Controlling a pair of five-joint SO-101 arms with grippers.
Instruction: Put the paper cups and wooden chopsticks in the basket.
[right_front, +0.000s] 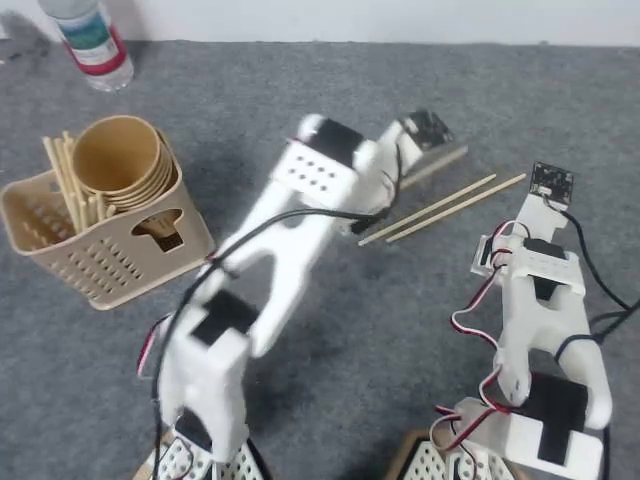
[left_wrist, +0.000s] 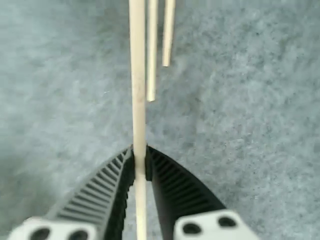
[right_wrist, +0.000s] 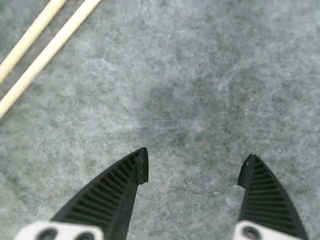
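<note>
My left gripper (left_wrist: 140, 156) is shut on one wooden chopstick (left_wrist: 137, 90), which runs straight out from between its fingers above the grey carpet. Two more chopsticks (left_wrist: 151, 50) lie side by side just beyond it; in the high view this pair (right_front: 440, 208) lies right of the left arm (right_front: 300, 220). My right gripper (right_wrist: 195, 170) is open over bare carpet, with the same pair (right_wrist: 50, 45) lying a little way off it. At the left stands the beige basket (right_front: 110, 265), holding stacked paper cups (right_front: 115, 155) and several chopsticks (right_front: 65, 180).
A plastic bottle (right_front: 90, 40) stands at the far left edge behind the basket. The right arm (right_front: 540, 300) stands near the carpet's right side. Bare carpet lies between the basket and the arms.
</note>
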